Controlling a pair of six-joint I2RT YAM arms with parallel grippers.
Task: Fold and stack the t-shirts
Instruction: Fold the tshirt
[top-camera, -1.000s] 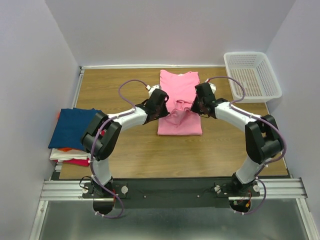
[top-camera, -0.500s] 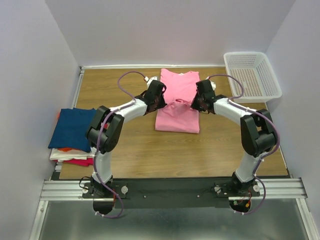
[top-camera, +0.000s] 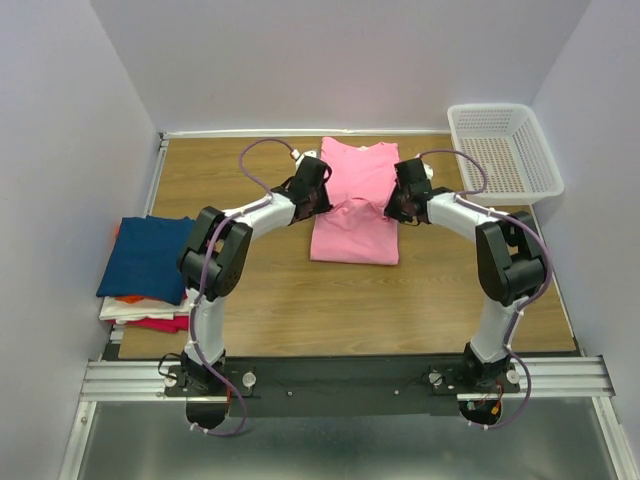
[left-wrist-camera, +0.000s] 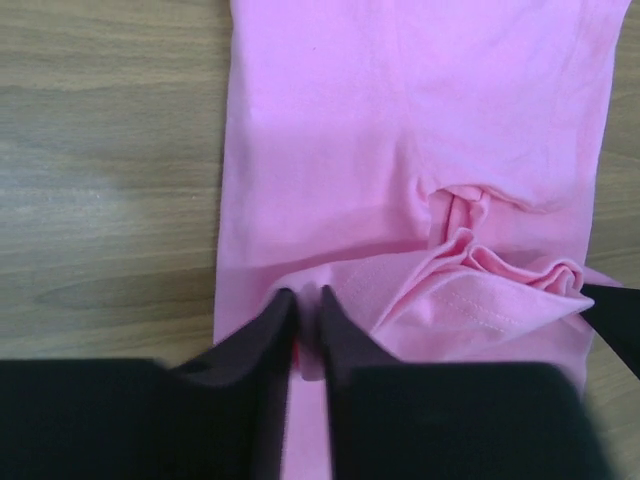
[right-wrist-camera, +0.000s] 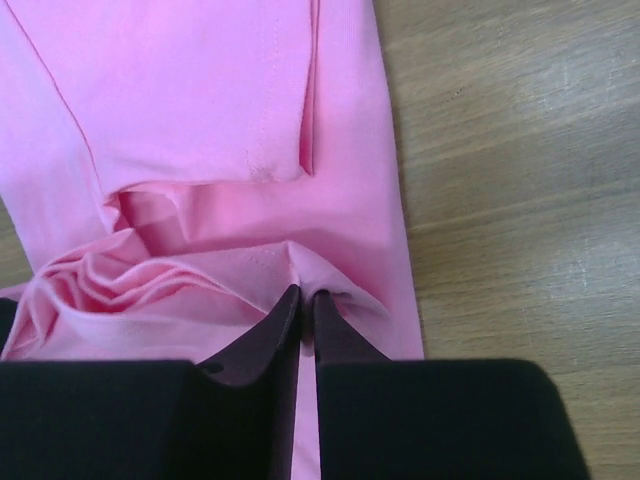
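Left wrist: we are seeing left hand (left-wrist-camera: 305, 312), likewise right hand (right-wrist-camera: 300, 305), nearly closed at pink t-shirt (left-wrist-camera: 400, 120) fold; we cannot tell grip.

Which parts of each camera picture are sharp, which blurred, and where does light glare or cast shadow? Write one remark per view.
Top external: even, soft light, only faint shadows around the pink t-shirt. Left wrist: cloth sharp, left gripper dark and soft-edged, pale sheen on the table. Right wrist: stitching crisp, right gripper blurred.
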